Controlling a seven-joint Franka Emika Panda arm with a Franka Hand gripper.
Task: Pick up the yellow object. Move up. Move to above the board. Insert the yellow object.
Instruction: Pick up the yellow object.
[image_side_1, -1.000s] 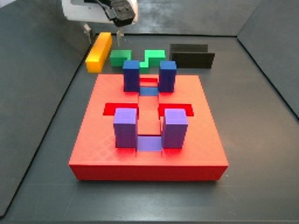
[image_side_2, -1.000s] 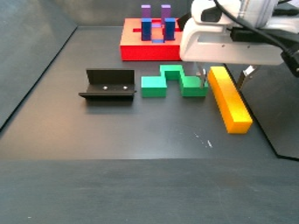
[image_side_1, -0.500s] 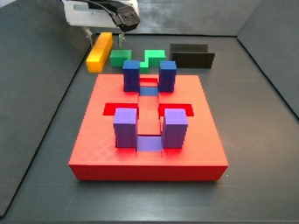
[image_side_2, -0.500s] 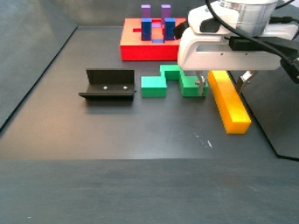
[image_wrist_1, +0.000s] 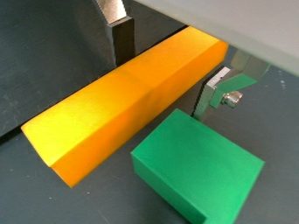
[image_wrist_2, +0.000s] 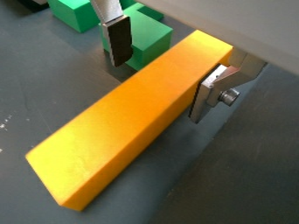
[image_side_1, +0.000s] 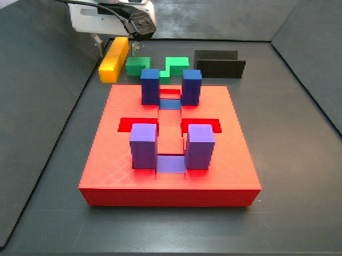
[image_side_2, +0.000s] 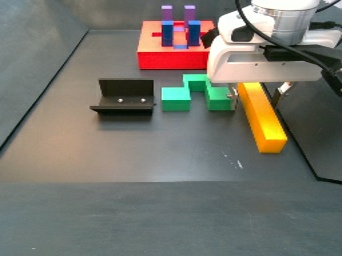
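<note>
The yellow object (image_wrist_2: 128, 131) lies flat on the dark floor, just beside the green block (image_wrist_1: 198, 164) and apart from the board (image_side_1: 167, 160). The gripper (image_wrist_2: 163, 70) straddles its far end, its 2 fingers (image_wrist_2: 117, 39) spread at either side, gripping nothing.

**Yellow bar flat, red board apart**

The yellow object (image_side_2: 262, 118), a long smooth yellow-orange bar, lies flat on the dark worktop. The gripper (image_wrist_2: 163, 68) straddles one end, jaws either side. The board (image_side_1: 170, 146), a red slab with upright blue and purple blocks, lies well apart at the bar's 5 o'clock in a side view.
</note>
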